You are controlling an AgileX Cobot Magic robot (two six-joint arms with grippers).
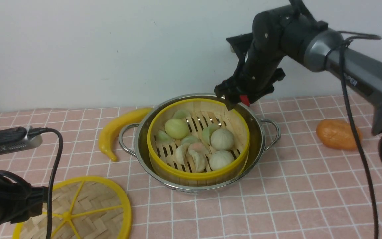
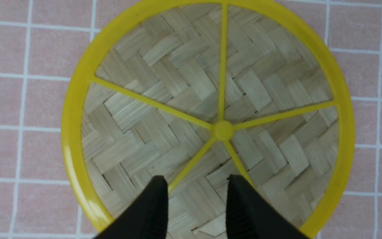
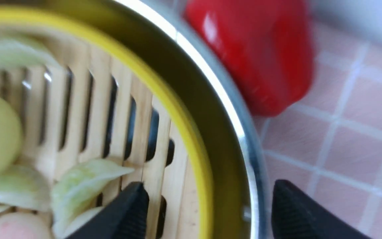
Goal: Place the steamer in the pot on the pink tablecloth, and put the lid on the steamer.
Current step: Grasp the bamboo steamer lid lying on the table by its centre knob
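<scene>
1. The steamer (image 1: 194,175) sits inside the pot (image 1: 191,187) on the pink tablecloth (image 1: 277,199). It looks level, with its yellow rim a little above the pot's rim and buns and dumplings (image 1: 221,139) on its slatted floor, so I judge the first half of the job done
2. My right claw (image 3: 211,199) stands wide open at the pot's far rim. One finger is inside the steamer, the other outside the pot, and it grips nothing
3. To clear it well I should rise straight up before swinging away. That keeps the inner finger off the steamer wall and the dumpling beside it, and the outer finger off the red thing (image 3: 254,56) just beyond the pot's far rim
4. The lid (image 2: 177,99) lies flat on the cloth, nearer me than the pot and to its left, apart from it. My left claw (image 2: 197,186) hangs over it, partly open and empty; the tips do not touch the weave
5. The flat weave offers no purchase, so I would pinch a yellow spoke close to the hub, where the disc should hang level
6. I would then carry it high, centre it over the pot and lower it flat onto the steamer's rim, once my right arm is clear of the pot
</scene>
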